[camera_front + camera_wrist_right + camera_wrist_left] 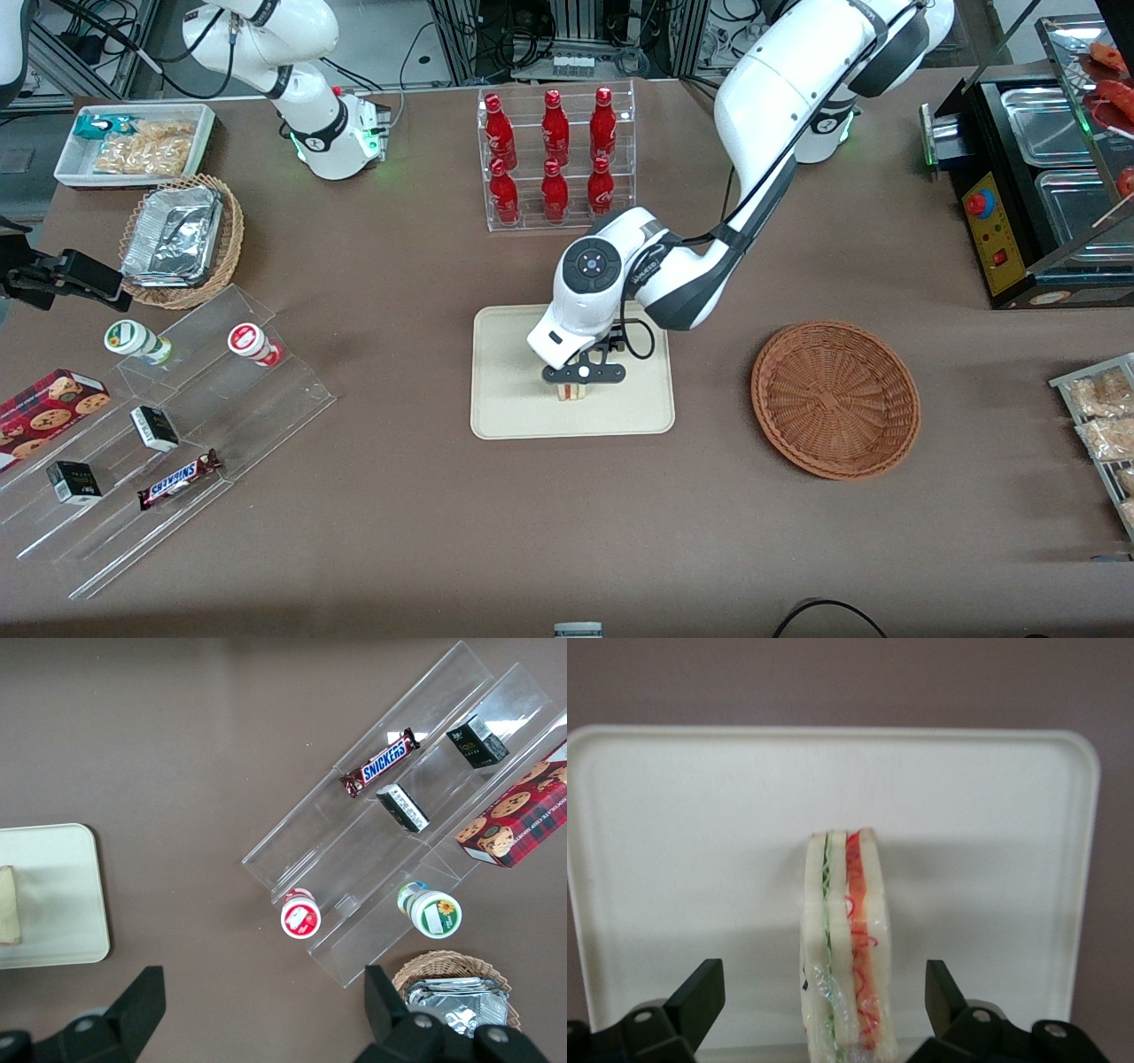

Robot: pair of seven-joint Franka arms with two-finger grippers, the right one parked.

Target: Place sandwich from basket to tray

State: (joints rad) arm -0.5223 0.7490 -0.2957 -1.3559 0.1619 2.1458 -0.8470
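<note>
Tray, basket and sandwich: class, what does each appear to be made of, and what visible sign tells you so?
Tray: probably moulded plastic or pulp, matt beige, seamless rounded rim.
Basket: woven wicker, reddish-brown, visible weave rings.
Sandwich: pale bread with green and red filling layers, apparently in glossy clear film.
The pincer, open, straddles it over the tray.

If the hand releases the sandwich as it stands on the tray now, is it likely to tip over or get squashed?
Probably tippy: the sandwich stands on a narrow edge on the tray. Likely soft too, being layered bread with filling. The hand is open, fingers apart from it, so it seems to balance for now.
</note>
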